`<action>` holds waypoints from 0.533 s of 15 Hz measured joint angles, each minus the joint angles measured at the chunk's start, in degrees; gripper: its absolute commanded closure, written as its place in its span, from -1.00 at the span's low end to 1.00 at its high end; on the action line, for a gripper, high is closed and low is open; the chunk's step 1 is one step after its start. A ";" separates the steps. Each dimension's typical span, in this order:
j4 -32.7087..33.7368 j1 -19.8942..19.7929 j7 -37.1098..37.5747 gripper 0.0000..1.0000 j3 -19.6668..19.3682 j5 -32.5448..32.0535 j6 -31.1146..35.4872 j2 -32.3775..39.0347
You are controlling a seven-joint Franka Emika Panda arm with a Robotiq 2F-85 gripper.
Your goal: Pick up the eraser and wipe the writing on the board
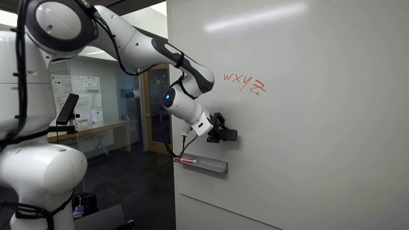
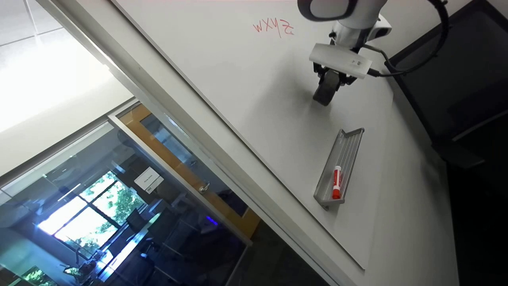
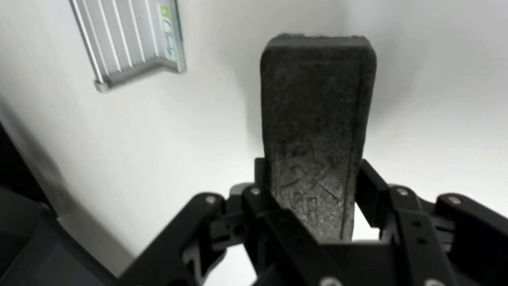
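Observation:
My gripper (image 3: 313, 174) is shut on the sides of the eraser (image 3: 317, 99), a dark rectangular block whose free end sticks out past the fingers. The eraser also shows in both exterior views (image 1: 229, 134) (image 2: 327, 88). It is close in front of the white board (image 1: 303, 134); I cannot tell whether it touches. The writing (image 1: 246, 82), red letters "wxyz" with a small mark under the z, is on the board above and to the right of the gripper (image 1: 220, 127) in this exterior view. The writing (image 2: 274, 27) shows up and left of the gripper in an exterior view. It is out of the wrist view.
A grey ledge (image 1: 212, 164) is fixed to the board below the gripper, with a red marker (image 1: 187, 160) on it. The ledge's end (image 3: 139, 65) shows at the wrist view's upper left. A dark screen (image 2: 456, 79) stands beyond the board. A glass wall and door (image 1: 156, 105) adjoin.

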 measured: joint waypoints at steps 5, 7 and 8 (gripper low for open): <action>-1.13 -6.47 -6.62 0.42 1.21 2.24 -4.63 -11.72; -2.44 -8.32 -6.66 -0.08 3.71 2.22 -5.89 -15.33; -3.22 -8.31 -6.66 -0.08 4.59 2.22 -5.89 -16.66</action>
